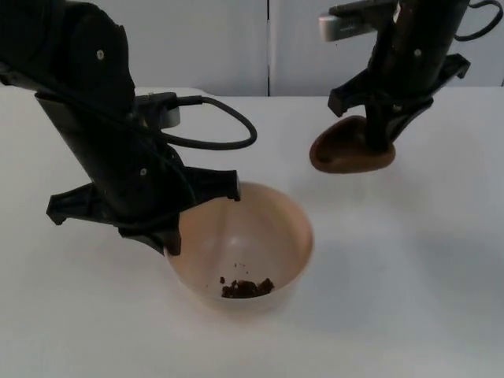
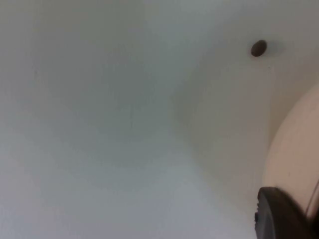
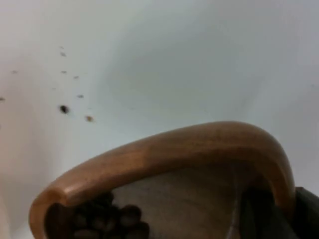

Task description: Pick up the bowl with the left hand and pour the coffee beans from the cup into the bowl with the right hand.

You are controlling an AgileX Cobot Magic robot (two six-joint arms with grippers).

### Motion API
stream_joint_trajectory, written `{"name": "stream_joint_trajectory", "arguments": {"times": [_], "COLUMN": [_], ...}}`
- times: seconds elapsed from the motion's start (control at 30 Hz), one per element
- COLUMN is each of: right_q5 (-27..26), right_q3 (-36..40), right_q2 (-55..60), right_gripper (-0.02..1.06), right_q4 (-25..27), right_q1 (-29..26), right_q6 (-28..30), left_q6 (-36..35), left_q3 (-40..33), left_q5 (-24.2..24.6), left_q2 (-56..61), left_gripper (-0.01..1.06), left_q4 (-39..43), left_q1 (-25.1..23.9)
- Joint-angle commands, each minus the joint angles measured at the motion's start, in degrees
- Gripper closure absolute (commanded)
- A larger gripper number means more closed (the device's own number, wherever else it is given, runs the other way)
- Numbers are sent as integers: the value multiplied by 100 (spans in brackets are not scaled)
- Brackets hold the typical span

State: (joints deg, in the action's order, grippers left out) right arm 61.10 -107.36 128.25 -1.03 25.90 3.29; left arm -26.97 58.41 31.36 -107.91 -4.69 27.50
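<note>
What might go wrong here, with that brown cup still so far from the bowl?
1. The brown cup in the right tool hangs over bare table, apart from the bowl; tipping it here would likely spill beans.
2. The left tool grips just one side of the bowl's rim, so the bowl might tilt or slip.
3. A loose bean already lies on the table; more may scatter.

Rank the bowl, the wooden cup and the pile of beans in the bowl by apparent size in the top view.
1. bowl, held by the left gripper
2. wooden cup, in the right gripper, farther from the camera
3. pile of beans
</note>
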Motion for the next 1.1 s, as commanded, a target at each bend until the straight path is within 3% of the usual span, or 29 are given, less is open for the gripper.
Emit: {"name": "stream_joint_trajectory", "arguments": {"times": [0.0, 0.37, 0.6, 1.07], "right_q5": [-90, -398, -684, -721], "right_q3": [-1, 2, 131, 248], "right_q2": [157, 686, 784, 812], "right_gripper": [104, 104, 104, 104], "right_q4": [-203, -321, -363, -494], "right_q1": [-31, -203, -481, -698], "right_q6": [17, -110, -280, -387], "left_q6": [7, 7, 7, 170], "left_q3": [7, 7, 7, 7], "left_q5": [-180, -206, -182, -216], "left_q2": [0, 0, 0, 0], "left_gripper": [105, 105, 105, 105], "left_q4": [-5, 670, 671, 671], "left_q1": [-20, -20, -20, -20]}}
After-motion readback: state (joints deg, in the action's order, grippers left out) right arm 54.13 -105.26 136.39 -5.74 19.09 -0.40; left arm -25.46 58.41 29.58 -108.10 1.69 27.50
